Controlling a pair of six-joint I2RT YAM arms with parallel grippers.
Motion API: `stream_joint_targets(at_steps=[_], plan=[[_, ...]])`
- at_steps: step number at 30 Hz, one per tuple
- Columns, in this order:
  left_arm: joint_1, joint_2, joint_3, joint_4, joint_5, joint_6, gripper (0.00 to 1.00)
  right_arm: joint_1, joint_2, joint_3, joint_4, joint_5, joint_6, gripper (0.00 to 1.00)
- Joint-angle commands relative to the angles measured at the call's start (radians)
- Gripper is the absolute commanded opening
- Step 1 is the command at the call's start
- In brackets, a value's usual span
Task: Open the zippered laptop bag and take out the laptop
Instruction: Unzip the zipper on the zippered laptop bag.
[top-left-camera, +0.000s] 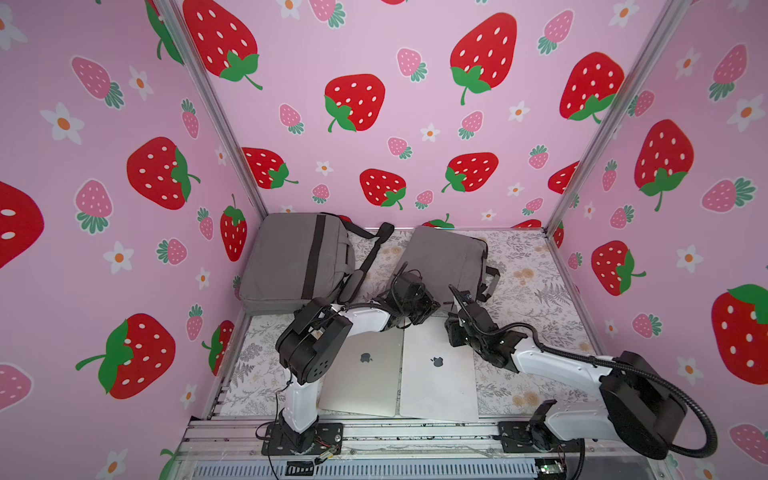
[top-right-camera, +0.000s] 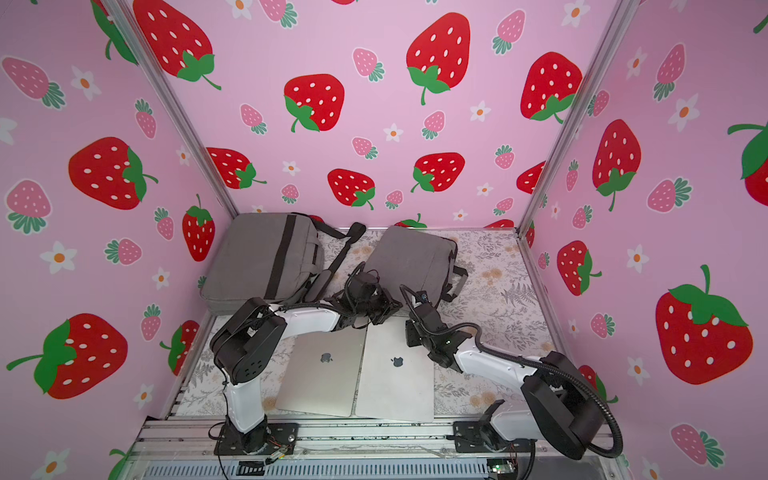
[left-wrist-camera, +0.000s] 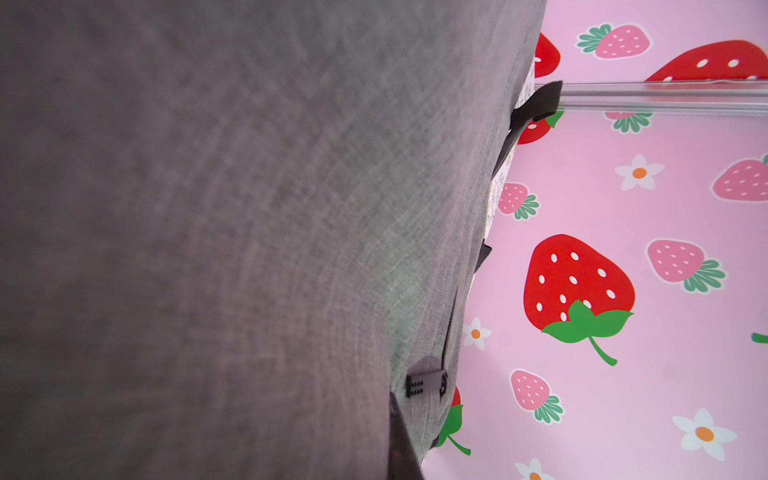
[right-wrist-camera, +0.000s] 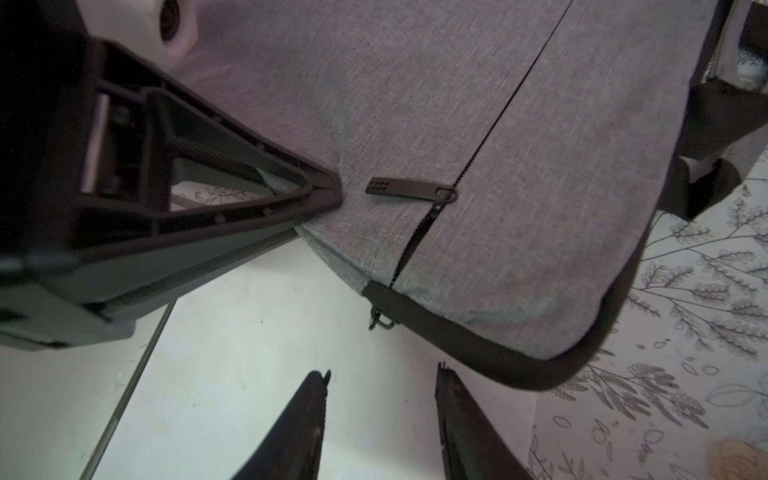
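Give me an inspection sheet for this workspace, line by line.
Surface: floral table.
Job's things: small bag at the back, near corner over a laptop; its pull tab lies flat on the fabric; two closed laptops side by side in front.
Clutter: big bag in the far corner, strap trailing on the table.
Grippers: left gripper shut on the small bag's edge; right gripper open, empty, above a laptop, short of the pull tab.
Cables: hose loops off the right arm; wires at the left base.
Surroundings: strawberry walls, metal frame.
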Motion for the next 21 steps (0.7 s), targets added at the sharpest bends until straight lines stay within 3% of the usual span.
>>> stream_joint_targets(at_steps=[1,14,21], plan=[[-0.025,-0.044,0.063,0.073,0.081,-0.006,0.03,0.005,0.026,0.0,0.074,0.051,0.025,0.44],[-0.037,-0.043,0.085,0.076,0.097,-0.018,0.03,0.003,0.106,0.009,0.155,0.093,0.08,0.33],[-0.037,-0.045,0.09,0.07,0.095,-0.012,0.03,-0.008,0.088,0.025,0.156,0.098,0.071,0.14]])
